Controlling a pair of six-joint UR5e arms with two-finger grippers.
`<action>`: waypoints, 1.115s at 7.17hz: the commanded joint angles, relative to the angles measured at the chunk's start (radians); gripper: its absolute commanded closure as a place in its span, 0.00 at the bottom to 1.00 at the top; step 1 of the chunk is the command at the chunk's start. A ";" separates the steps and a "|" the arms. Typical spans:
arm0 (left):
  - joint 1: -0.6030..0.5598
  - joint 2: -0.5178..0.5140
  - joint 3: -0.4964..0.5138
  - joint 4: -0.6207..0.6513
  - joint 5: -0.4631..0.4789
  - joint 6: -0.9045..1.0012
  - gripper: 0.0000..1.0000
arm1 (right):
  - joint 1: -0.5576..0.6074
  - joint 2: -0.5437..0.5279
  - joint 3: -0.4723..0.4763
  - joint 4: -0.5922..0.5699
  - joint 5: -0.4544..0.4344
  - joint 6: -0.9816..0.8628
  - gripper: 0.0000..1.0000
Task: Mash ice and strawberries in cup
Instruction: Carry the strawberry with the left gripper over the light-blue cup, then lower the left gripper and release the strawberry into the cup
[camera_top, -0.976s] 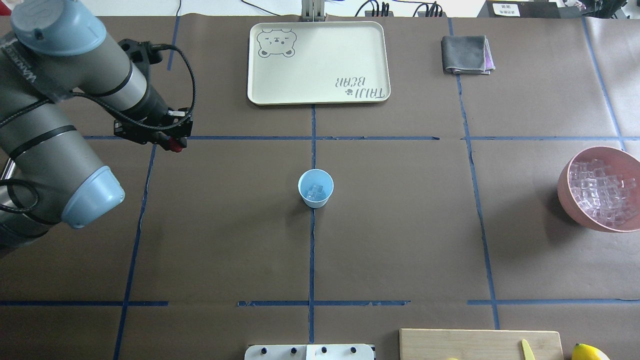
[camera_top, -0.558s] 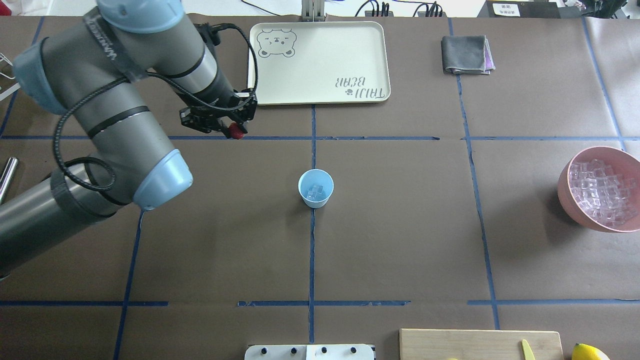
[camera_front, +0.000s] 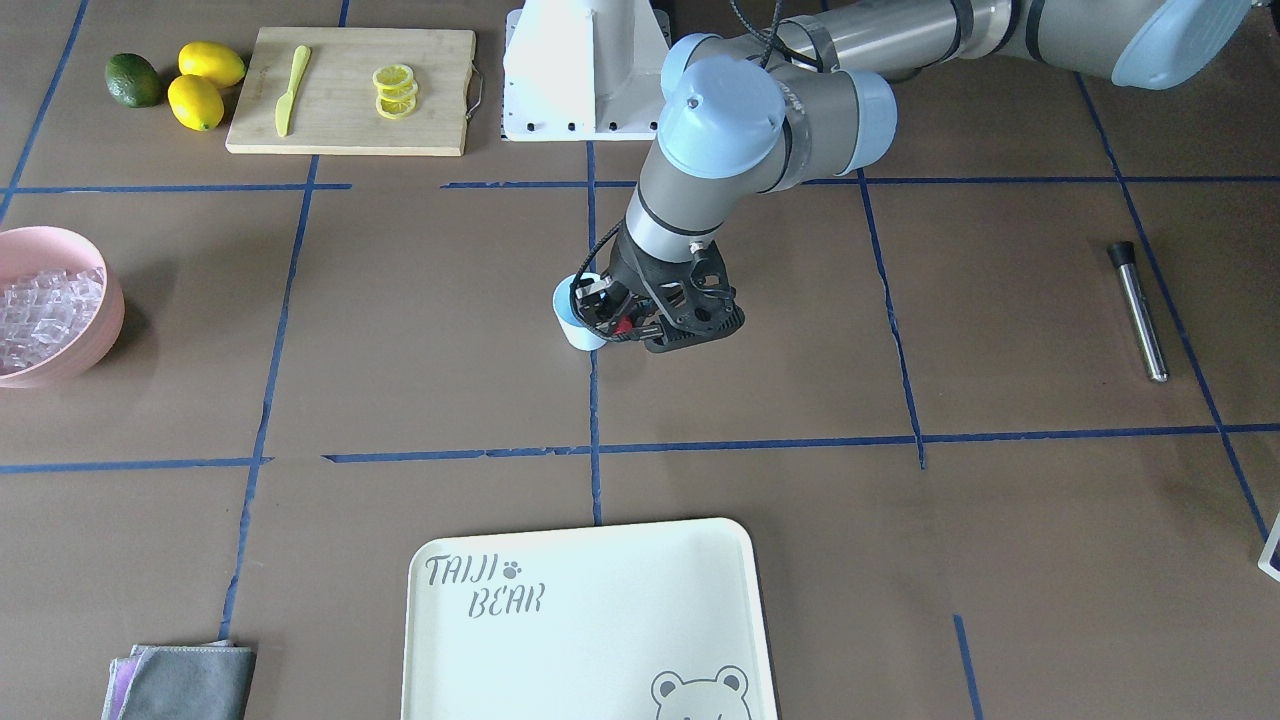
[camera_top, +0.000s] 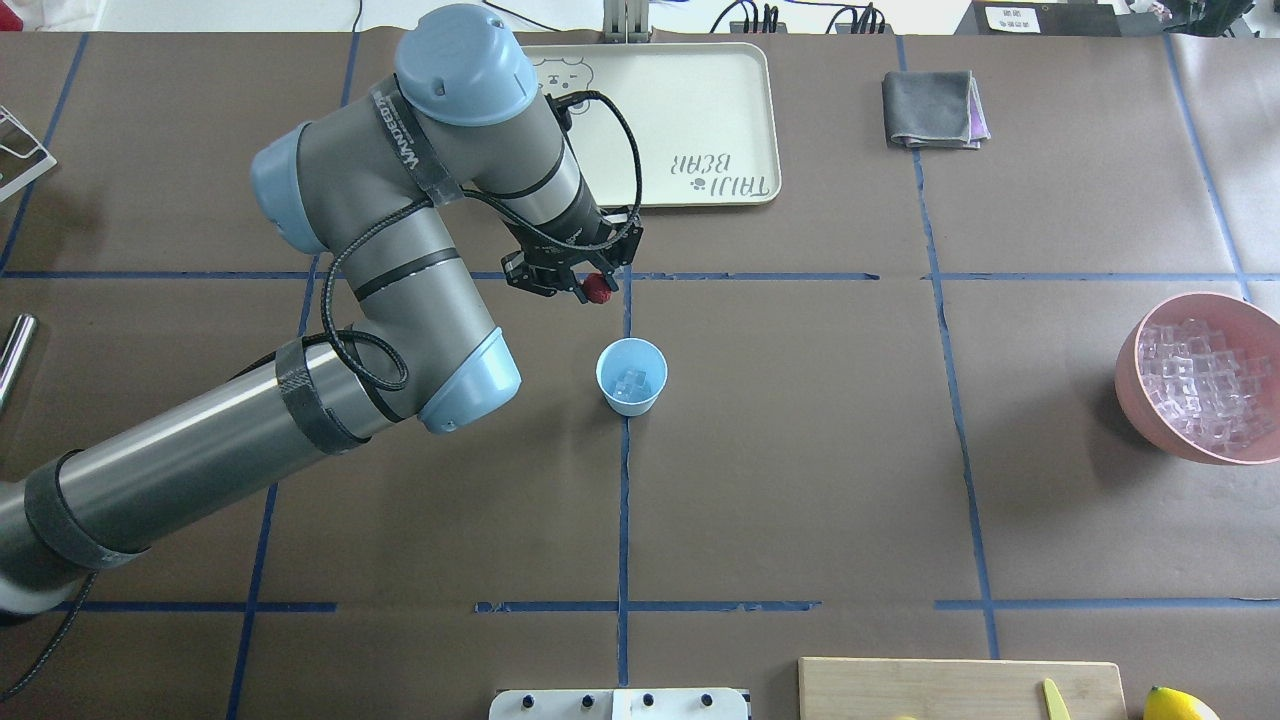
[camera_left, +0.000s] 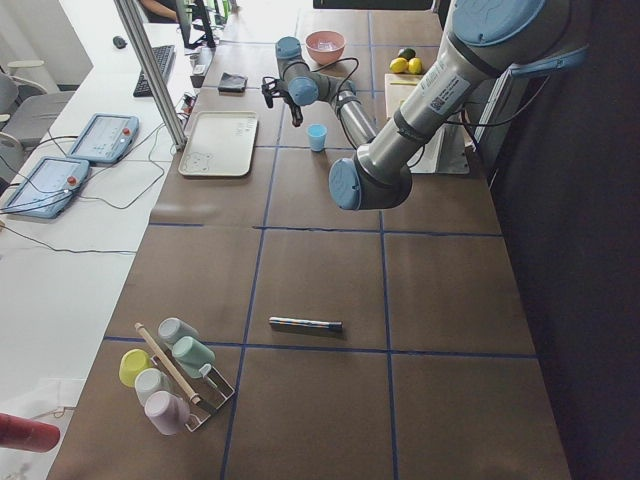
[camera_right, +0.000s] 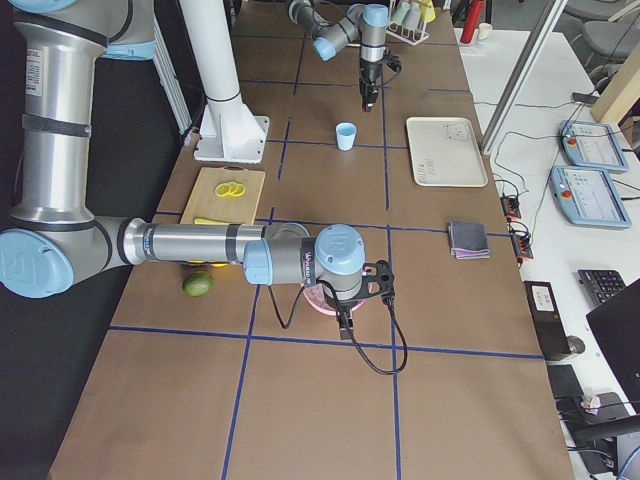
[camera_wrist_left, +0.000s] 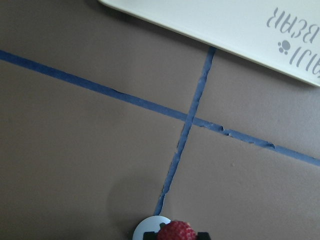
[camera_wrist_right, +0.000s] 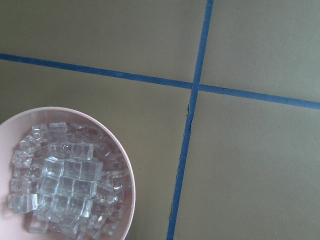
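The pale blue cup (camera_top: 631, 376) stands at the table's middle with a few cubes of ice (camera_top: 630, 383) in it. My left gripper (camera_top: 595, 287) hangs above the table just beyond the cup and slightly to its left, shut on a red strawberry (camera_top: 598, 290). In the front view the gripper (camera_front: 625, 325) overlaps the cup (camera_front: 574, 322). The left wrist view shows the strawberry (camera_wrist_left: 176, 232) at the bottom edge with the cup's rim (camera_wrist_left: 144, 228) beside it. My right gripper (camera_right: 345, 322) hovers by the pink bowl, and I cannot tell whether it is open or shut.
A pink bowl (camera_top: 1135, 395) full of ice (camera_wrist_right: 65, 180) sits at the right edge. A cream tray (camera_top: 660, 120) and grey cloth (camera_top: 933, 108) lie at the far side. A cutting board (camera_front: 350, 110), lemons (camera_front: 200, 85) and a metal muddler (camera_front: 1137, 310) lie elsewhere.
My left arm has swung to the right across the table, carrying the strawberry from the left third to a spot just beyond the cup.
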 joint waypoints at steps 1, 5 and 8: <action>0.034 -0.006 0.013 -0.015 0.000 -0.013 1.00 | 0.001 0.000 0.000 -0.001 0.002 0.002 0.01; 0.074 0.005 0.013 -0.017 0.000 -0.032 1.00 | 0.001 0.002 0.001 -0.001 0.002 0.003 0.01; 0.077 0.006 0.008 -0.027 0.000 -0.030 0.68 | 0.001 0.002 0.001 -0.001 0.000 0.005 0.01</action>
